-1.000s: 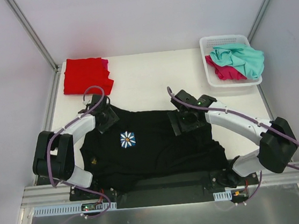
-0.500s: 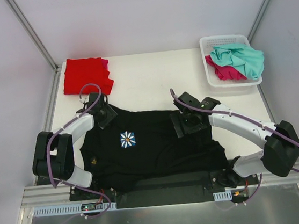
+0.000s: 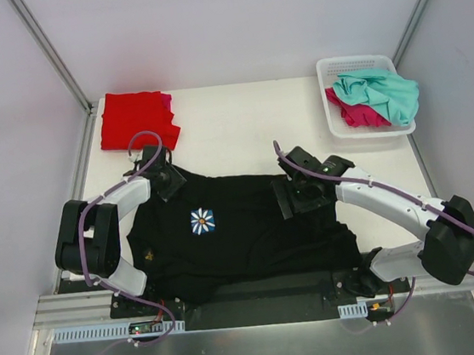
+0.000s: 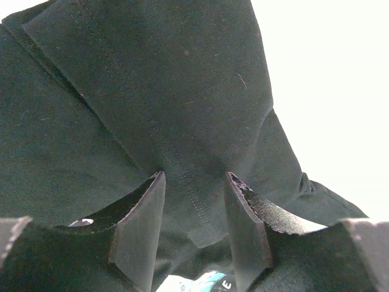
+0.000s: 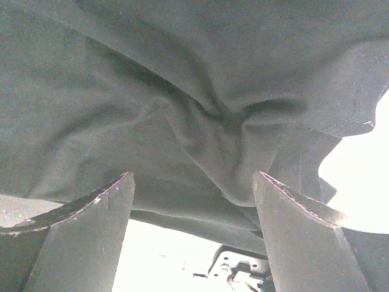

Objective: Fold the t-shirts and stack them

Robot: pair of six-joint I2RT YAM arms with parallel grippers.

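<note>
A black shirt [image 3: 243, 228] lay spread across the near half of the white desk [image 3: 240, 126], crumpled. A small white daisy print [image 3: 202, 221] faced up left of its middle. Its near edge reached the desk's front edge between the two arm bases, and how it ended there was hard to make out.

The left gripper [image 3: 162, 182] sat at the shirt's far left corner. In the left wrist view the gripper [image 4: 194, 179] was narrow, with a seamed ridge of black cloth [image 4: 152, 91] running between its fingers [image 4: 143, 225]. Whether they pinched the cloth could not be told.

The right gripper [image 3: 303, 191] hovered above the shirt, right of centre, its tips hidden from above by its own body. In the right wrist view the gripper [image 5: 193, 182] stood wide, with bunched black cloth [image 5: 200, 109] in front of it and nothing clamped.

At the far left corner of the desk lay a folded red shirt [image 3: 132, 121]. A magenta shirt [image 3: 166, 100] beneath it showed only as a thin edge.

At the far right stood a white basket [image 3: 327, 69] holding a crumpled teal shirt [image 3: 377, 93]. This largely covered a pink-red shirt [image 3: 351, 115].
</note>
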